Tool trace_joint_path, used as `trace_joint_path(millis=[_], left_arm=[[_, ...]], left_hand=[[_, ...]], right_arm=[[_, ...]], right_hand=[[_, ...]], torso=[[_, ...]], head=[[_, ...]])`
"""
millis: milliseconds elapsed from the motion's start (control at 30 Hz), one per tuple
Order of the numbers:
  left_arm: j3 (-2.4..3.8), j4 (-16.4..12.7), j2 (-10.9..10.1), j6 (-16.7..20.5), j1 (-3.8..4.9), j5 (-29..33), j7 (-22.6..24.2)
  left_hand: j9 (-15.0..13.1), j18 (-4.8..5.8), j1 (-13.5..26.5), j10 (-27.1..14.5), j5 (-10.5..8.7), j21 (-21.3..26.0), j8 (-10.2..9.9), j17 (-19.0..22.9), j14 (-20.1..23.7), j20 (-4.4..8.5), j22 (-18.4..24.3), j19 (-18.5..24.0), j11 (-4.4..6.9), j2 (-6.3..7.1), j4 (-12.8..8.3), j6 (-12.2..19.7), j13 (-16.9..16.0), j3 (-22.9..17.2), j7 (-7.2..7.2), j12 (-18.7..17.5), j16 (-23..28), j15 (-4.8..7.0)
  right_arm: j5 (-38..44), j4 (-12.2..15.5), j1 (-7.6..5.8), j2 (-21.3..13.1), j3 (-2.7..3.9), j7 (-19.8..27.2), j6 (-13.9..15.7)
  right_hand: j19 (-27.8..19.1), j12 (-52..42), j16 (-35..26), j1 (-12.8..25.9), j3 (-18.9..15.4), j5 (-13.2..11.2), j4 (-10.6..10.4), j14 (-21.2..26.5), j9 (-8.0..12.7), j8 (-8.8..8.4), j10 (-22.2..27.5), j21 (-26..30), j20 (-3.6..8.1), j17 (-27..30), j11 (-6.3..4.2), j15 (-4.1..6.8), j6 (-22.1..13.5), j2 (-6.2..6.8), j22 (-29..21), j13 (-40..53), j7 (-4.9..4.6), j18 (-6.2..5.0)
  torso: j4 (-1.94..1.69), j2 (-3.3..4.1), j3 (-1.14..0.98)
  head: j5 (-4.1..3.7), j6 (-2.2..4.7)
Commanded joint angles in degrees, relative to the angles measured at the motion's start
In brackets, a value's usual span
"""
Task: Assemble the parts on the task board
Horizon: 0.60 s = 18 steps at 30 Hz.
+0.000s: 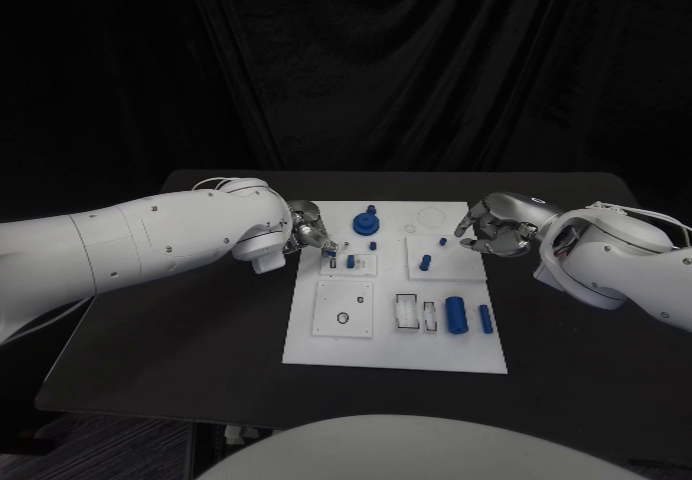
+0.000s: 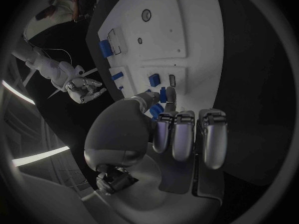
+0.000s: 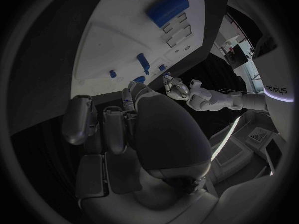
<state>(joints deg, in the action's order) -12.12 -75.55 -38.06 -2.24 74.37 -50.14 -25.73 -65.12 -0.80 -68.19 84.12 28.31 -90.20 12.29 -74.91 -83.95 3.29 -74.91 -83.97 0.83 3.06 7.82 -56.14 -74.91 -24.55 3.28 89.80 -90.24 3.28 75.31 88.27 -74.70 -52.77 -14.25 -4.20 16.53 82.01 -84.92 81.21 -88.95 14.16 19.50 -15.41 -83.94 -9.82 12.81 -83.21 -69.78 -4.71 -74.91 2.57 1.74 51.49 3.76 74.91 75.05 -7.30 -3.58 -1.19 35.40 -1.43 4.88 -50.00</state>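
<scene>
Left hand point(image 1: 306, 232) is placed at left edge of task board point(image 1: 397, 355), left of frame centre. Small blue part point(image 2: 163, 94) is pinched at fingertips, seemingly for insertion into small white block point(image 1: 351, 264) just below. Wrist is turned inward, fingers pointed down.

Blue cylinder point(image 1: 456, 313) is seen lower right on board, lying flat.

Right hand point(image 1: 495, 227) is hovered at board's upper right edge, fingers curled; whether something is held cannot be told.

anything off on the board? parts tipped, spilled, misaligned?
Nothing stands out. The task board lies flat on the table, the blue parts rest on it, none off its edge. The left hand pinches a small blue part.
</scene>
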Motion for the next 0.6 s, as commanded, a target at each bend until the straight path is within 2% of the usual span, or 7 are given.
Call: trace_joint_path(millis=[33, 167, 300, 600], left_arm=[[0.02, 0.2, 0.2, -0.1, -0.53, -1.5, 0.3], [0.02, 0.6, 0.3, 0.1, -0.87, -2.1, 0.5], [0.02, 0.9, 0.4, 0.5, -1.1, -2.4, 0.8], [0.02, 1.4, 0.6, 1.6, -1.64, -2.6, 1.6]], left_hand=[[-0.1, 0.8, 0.5, 5.9, -0.43, 0.2, -0.1, -15.1, -6.1, 0.53, -15.1, -6.0, 0.26, -0.18, 0.1, -0.6, -15.1, -0.5, -0.56, 0.2, 0.2, 0.26], [-0.1, 0.8, 0.5, 5.9, -0.54, 0.2, -0.1, -15.1, -6.1, 0.53, -15.1, -6.0, 0.25, -0.22, 0.1, -0.6, -15.1, -0.5, -0.55, 0.2, 0.2, 0.26], [-0.1, 0.8, 0.5, 5.9, -0.54, 0.2, -0.1, -15.1, -6.1, 0.53, -15.1, -6.0, 0.25, -0.22, 0.1, -0.6, -15.1, -0.5, -0.55, 0.2, 0.2, 0.26], [-0.2, 0.8, 0.7, 5.9, -0.77, 0.2, -0.1, -15.1, -6.1, 0.52, -15.1, -6.0, 0.25, -0.39, 0.2, -0.7, -15.1, -0.7, -0.57, 0.2, 0.2, 0.25]], right_arm=[[-0.3, 0.0, 0.22, 0.0, 0.04, -0.8, -0.4], [-0.3, -0.1, 0.32, 0.1, 0.04, -0.8, -0.4], [-0.3, -0.2, 0.4, 0.2, 0.04, -0.7, -0.4], [-0.3, -0.2, 0.53, 0.2, 0.04, -0.6, -0.3]], right_hand=[[-0.3, 0.2, -0.2, 0.0, 0.3, 0.3, -0.1, -3.1, 0.1, -0.2, 0.4, 0.2, 0.05, -6.3, 0.07, -0.27, 0.0, -0.53, 8.2, 7.3, -0.14, -0.99], [-0.3, 0.2, -0.3, 0.0, 0.4, 0.3, -0.1, -3.0, 0.1, -0.2, 0.4, 0.3, 0.05, -6.2, 0.07, -0.26, 0.0, -0.55, 8.2, 7.3, -0.15, -1.0], [-0.3, 0.2, -0.3, 0.0, 0.4, 0.3, -0.1, -3.0, 0.1, -0.2, 0.4, 0.3, 0.05, -6.2, 0.07, -0.26, 0.0, -0.55, 8.2, 7.3, -0.15, -1.0], [-0.3, 0.2, -0.3, -0.1, 0.4, 0.4, 0.0, -3.0, 0.1, -0.2, 0.4, 0.3, 0.06, -6.2, 0.08, -0.26, 0.0, -0.56, 8.2, 7.4, -0.15, -1.01]], torso=[[0.16, 0.05, 0.08], [0.22, -0.01, 0.07], [0.1, 0.03, 0.2], [0.13, 0.03, 0.1]], head=[[0.27, 0.0], [0.49, 0.0], [0.47, 0.0], [0.54, 0.0]])
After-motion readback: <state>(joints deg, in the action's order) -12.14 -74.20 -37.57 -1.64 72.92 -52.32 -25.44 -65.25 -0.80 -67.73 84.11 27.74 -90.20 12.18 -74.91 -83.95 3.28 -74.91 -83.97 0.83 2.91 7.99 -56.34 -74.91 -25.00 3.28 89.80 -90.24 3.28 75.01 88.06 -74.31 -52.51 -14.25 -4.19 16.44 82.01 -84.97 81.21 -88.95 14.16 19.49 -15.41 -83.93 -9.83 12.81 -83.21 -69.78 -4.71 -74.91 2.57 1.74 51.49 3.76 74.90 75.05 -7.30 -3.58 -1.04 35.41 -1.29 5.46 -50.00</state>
